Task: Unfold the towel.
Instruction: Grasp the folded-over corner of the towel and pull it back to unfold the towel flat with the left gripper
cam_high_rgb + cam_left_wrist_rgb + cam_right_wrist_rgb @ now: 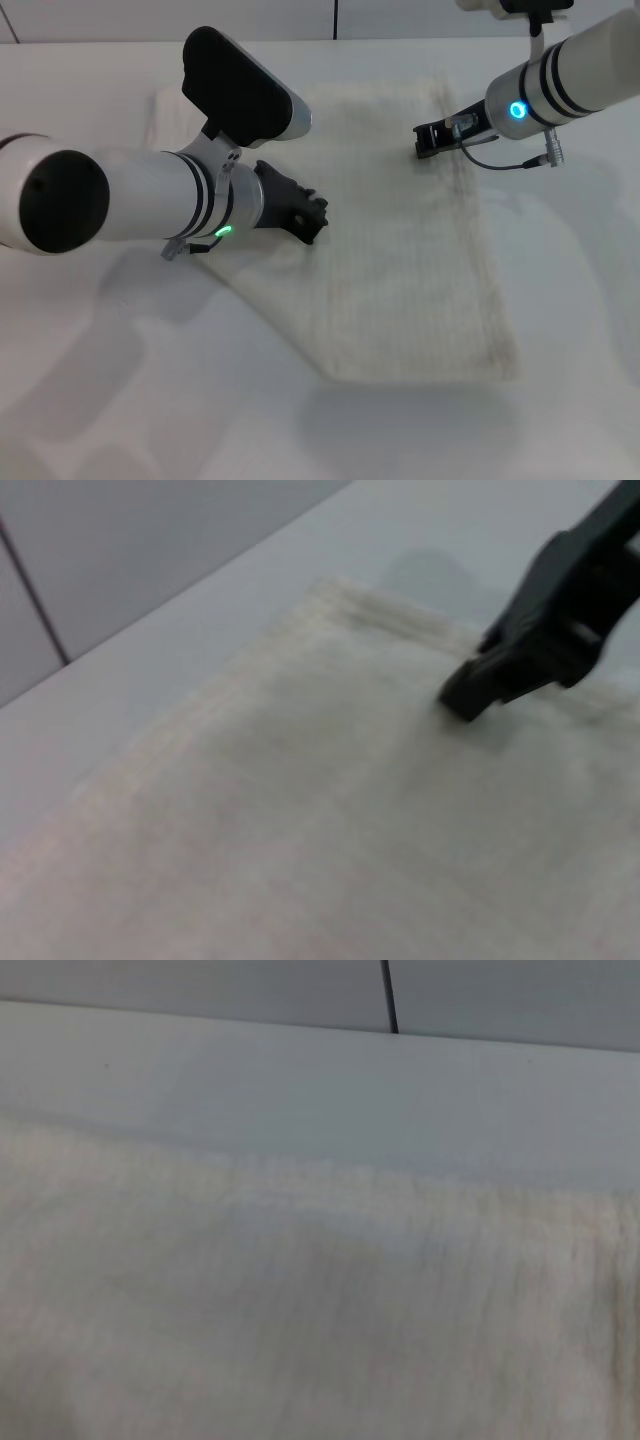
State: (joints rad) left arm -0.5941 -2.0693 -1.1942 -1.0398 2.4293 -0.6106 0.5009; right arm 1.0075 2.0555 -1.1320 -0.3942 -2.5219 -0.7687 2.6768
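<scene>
The off-white ribbed towel lies spread flat on the white table, with one part running under my left arm towards the far left. Its pink-red tag does not show. My left gripper is low over the towel's left part. My right gripper is low at the towel's far right part, near its far edge. The left wrist view shows the towel with the right gripper touching it or just above it. The right wrist view shows only towel, table and wall.
The bare white table surrounds the towel on all sides. A grey wall with a dark seam rises behind the table's far edge. The right arm's cable hangs beside the towel's right edge.
</scene>
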